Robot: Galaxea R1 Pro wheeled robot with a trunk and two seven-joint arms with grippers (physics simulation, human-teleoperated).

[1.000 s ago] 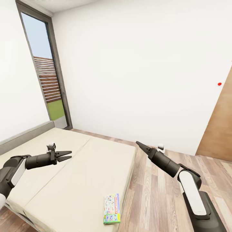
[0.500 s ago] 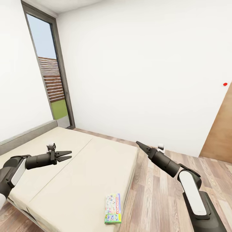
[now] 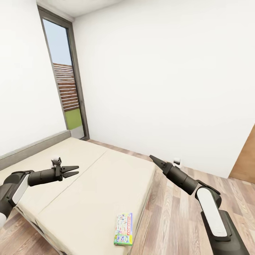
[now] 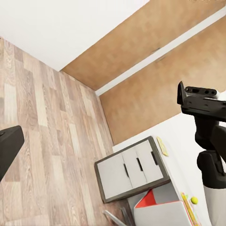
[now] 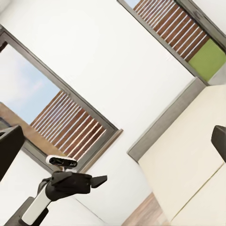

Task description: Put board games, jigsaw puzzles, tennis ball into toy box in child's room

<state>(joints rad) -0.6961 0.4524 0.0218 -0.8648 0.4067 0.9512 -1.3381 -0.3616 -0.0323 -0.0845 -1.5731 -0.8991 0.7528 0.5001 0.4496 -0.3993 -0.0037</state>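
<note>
One board game (image 3: 123,229), a flat green-edged box with a white colourful cover, lies on the beige bed (image 3: 88,184) near its front right corner. My left gripper (image 3: 75,170) hovers open and empty over the left half of the mattress, far from the box. My right gripper (image 3: 152,157) hangs beyond the bed's right edge over the floor; in its wrist view its fingers (image 5: 9,150) stand wide apart with nothing between them. In the left wrist view a small yellow-green tennis ball (image 4: 194,200) rests on a pale table (image 4: 188,141) with grey drawer fronts (image 4: 132,170).
A tall dark-framed window (image 3: 67,81) stands behind the bed's grey headboard (image 3: 32,148). White walls close the back. Wood-plank floor (image 3: 177,219) runs along the bed's right side, and a brown door (image 3: 246,159) shows at the far right.
The whole head view has swung left: window, wall and bed have slid right and the door has nearly left the picture. Both arms hold the same pose.
</note>
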